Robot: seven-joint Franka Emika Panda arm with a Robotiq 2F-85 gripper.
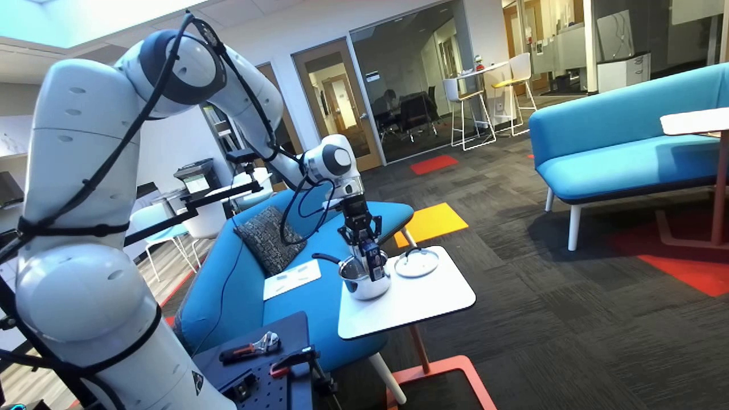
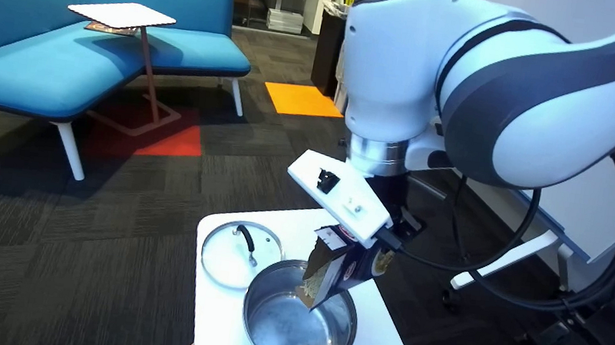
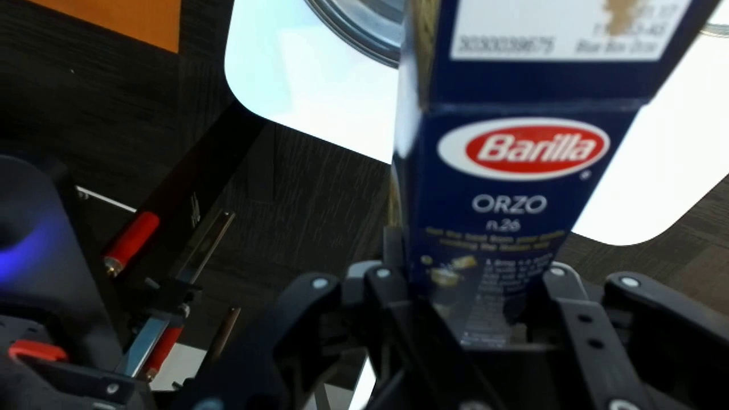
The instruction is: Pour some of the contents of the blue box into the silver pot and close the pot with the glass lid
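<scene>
My gripper [image 3: 478, 279] is shut on the lower part of the blue box [image 3: 512, 199], with a finger along either side. In an exterior view the box [image 2: 354, 268] tilts down over the silver pot [image 2: 248, 313], its torn mouth facing the pot's inside. Pale grains show at that mouth. The pot's floor looks shiny and mottled; I cannot tell whether grains lie on it. Beside the pot the glass lid [image 2: 230, 260] lies flat on the table, black handle up. The pot [image 1: 367, 289] and lid [image 1: 417, 263] also appear in an exterior view, the gripper [image 1: 361, 232] above the pot.
Pot and lid share a small white table [image 1: 398, 313]. The pot's dark handle [image 1: 326, 258] sticks out over its edge. A blue sofa [image 1: 310, 307] stands close behind. A dark bench [image 1: 267, 370] with a wrench [image 1: 250, 347] and a clamp is near the arm's base.
</scene>
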